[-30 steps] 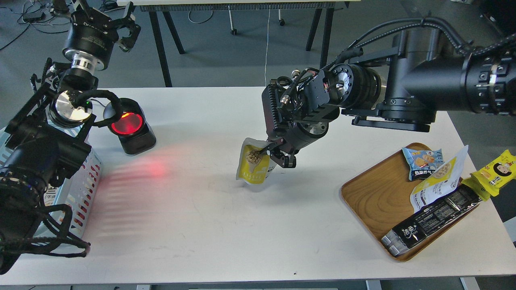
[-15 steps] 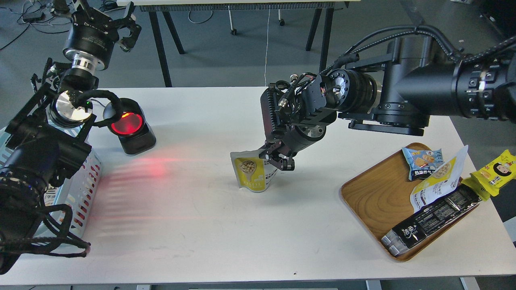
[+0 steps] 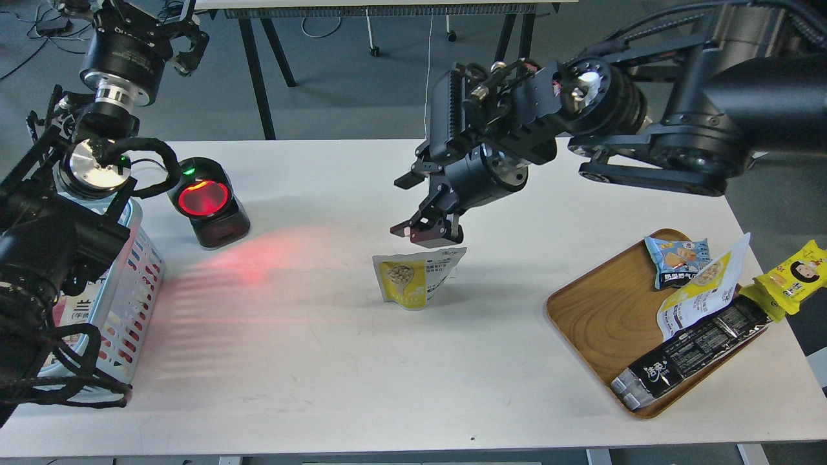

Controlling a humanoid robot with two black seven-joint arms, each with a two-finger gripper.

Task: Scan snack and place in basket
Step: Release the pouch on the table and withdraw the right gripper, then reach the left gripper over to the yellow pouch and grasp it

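Note:
The snack pouch (image 3: 415,278), yellow front with beige balls and a white-silver top, stands by itself on the white table near the middle. My right gripper (image 3: 409,208) is open and empty, just above and slightly left of the pouch's top, not touching it. The light blue basket (image 3: 132,271) stands at the table's left edge, partly hidden behind my left arm. My left gripper (image 3: 169,29) is open and empty, raised high at the far left, above the basket and the scanner.
A black scanner (image 3: 207,203) with a glowing red window stands left of centre and throws red light on the table (image 3: 336,361). A rectangular wooden tray (image 3: 601,310) at the right holds several other snack packets. A bright yellow cartoon-face packet (image 3: 798,274) lies beside it.
My right gripper let go of the pouch, opened and rose up away from it. The pouch now stands free on the table. My left arm shifted slightly up and left.

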